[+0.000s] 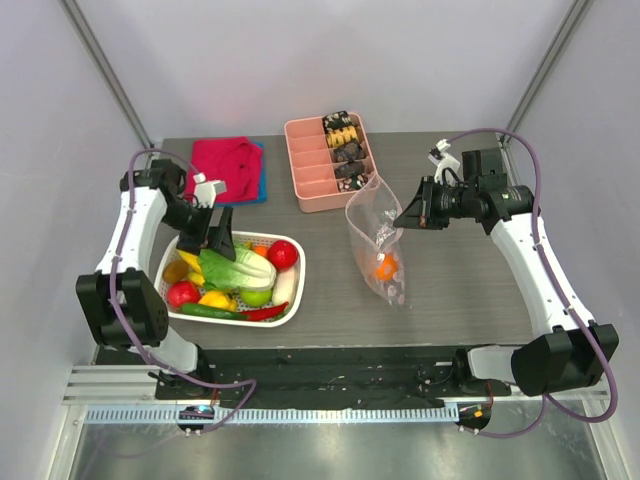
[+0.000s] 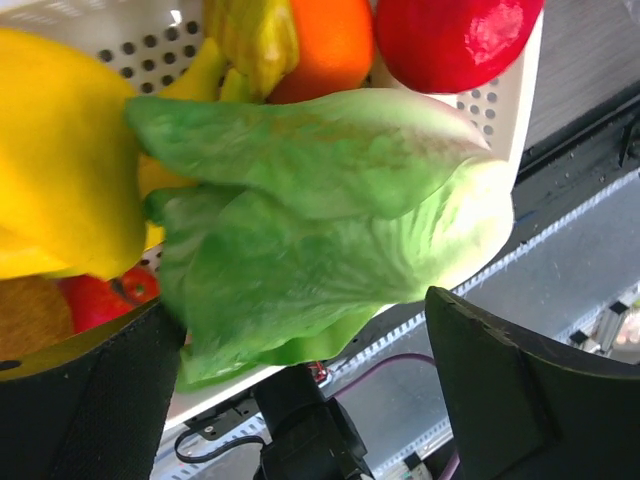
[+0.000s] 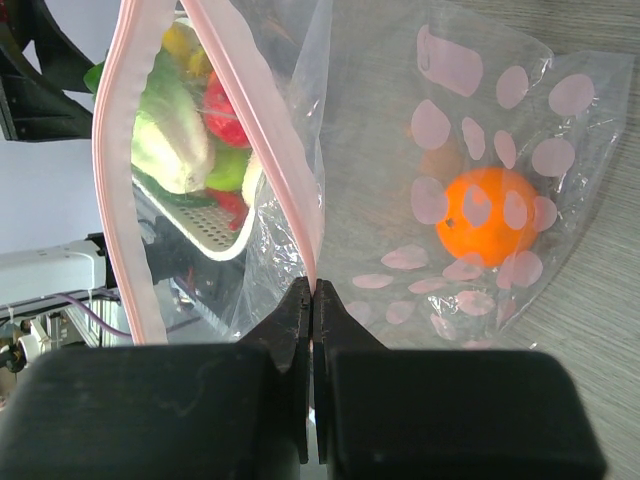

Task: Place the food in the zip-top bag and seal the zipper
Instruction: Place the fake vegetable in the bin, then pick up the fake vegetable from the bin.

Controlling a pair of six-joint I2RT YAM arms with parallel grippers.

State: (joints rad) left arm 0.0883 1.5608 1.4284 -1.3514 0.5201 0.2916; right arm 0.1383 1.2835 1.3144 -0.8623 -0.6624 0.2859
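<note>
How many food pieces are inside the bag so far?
1: an orange low in the zip-top bag, which the right gripper holds by its zipper. Printed dots might hide something small.

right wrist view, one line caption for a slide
Right fingers pinch the pink zipper of the open dotted bag, one orange already inside.

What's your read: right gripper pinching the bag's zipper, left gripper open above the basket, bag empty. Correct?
Wrong on one count: the bag holds an orange, clear in the right wrist view. The right gripper does pinch the zipper, and the left gripper is open above the basket.
</note>
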